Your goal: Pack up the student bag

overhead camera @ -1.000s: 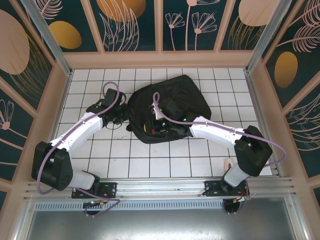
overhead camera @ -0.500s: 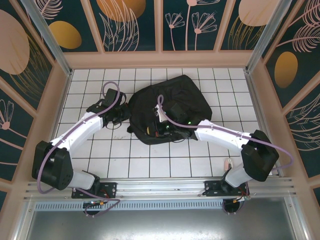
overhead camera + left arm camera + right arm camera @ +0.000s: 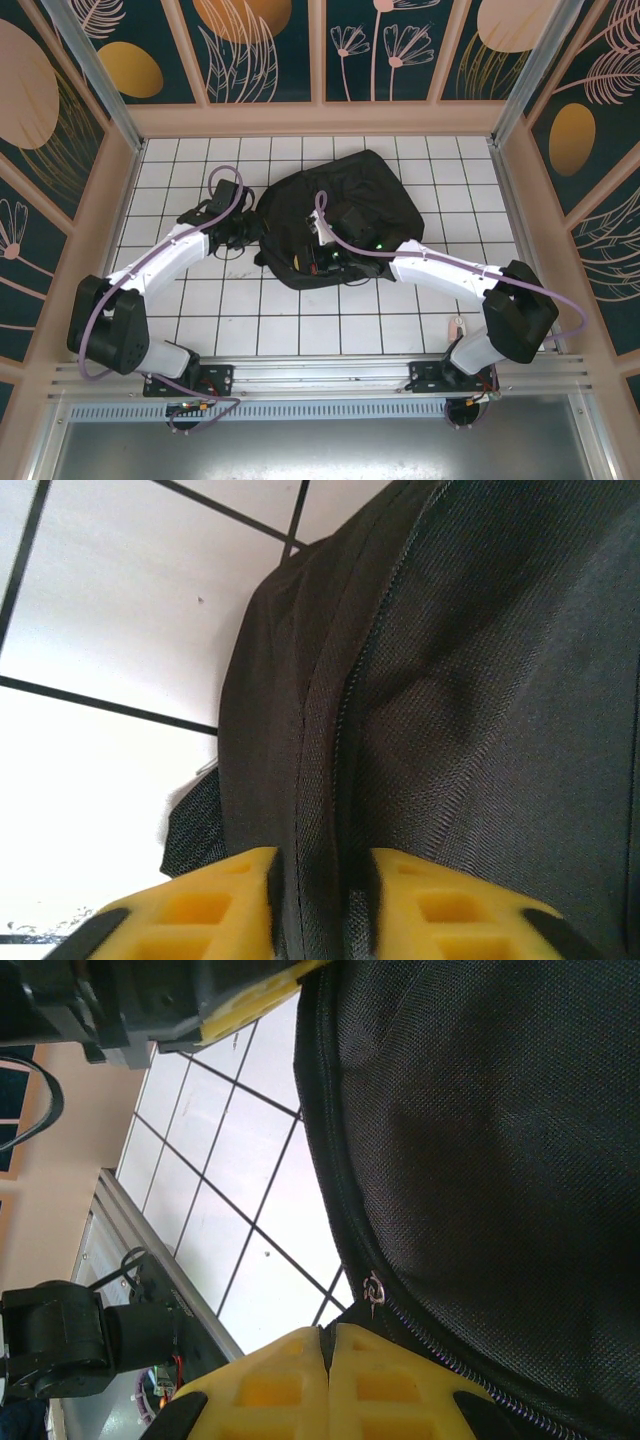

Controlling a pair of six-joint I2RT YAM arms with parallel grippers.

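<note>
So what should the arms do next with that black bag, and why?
Probably the left end effector should close on the fold of the bag lying between its yellow fingers. That would steady the bag, since the right end effector is shut right beside the zipper pull and may need to tug it.

The left arm [image 3: 165, 252] and the right arm [image 3: 445, 270] have white shells, black joint blocks and a lilac cable [image 3: 319, 210] along each, and the finger pads [image 3: 195, 905] are bright yellow.
</note>
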